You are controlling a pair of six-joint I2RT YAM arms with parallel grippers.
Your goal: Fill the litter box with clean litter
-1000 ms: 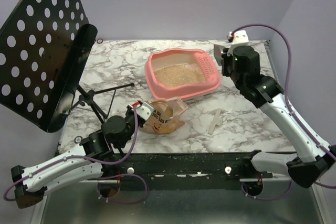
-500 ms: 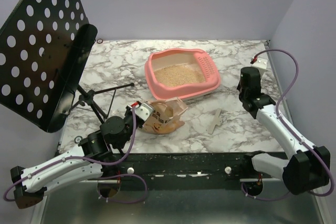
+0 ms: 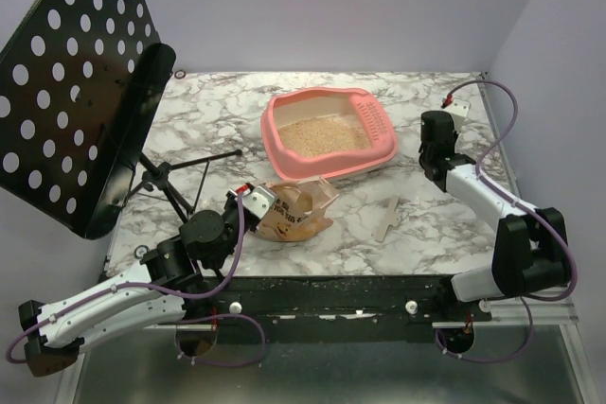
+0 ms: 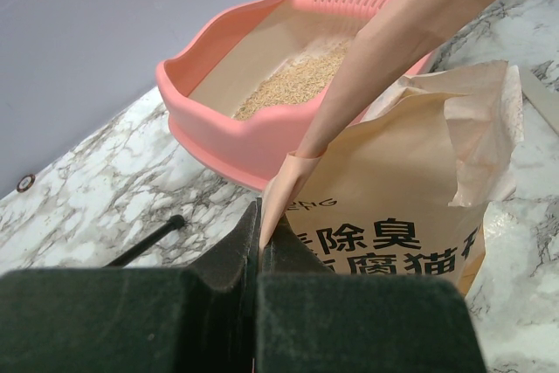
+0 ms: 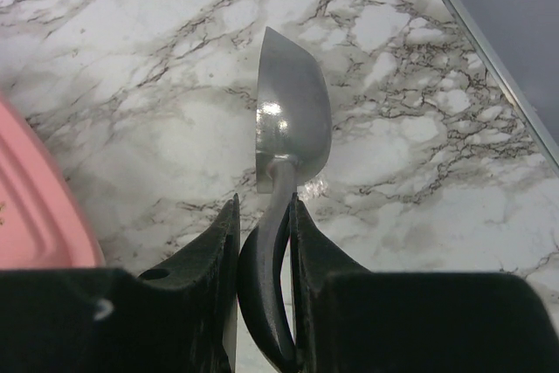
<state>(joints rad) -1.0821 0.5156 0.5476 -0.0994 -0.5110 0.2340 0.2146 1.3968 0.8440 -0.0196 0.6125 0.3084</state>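
Clamping scoop (image 5: 293, 115), left pincer (image 4: 259, 235) pinching bag (image 4: 393, 207)

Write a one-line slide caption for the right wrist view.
Right gripper clamps the silver scoop by its dark handle over the marble table, litter box rim at left.
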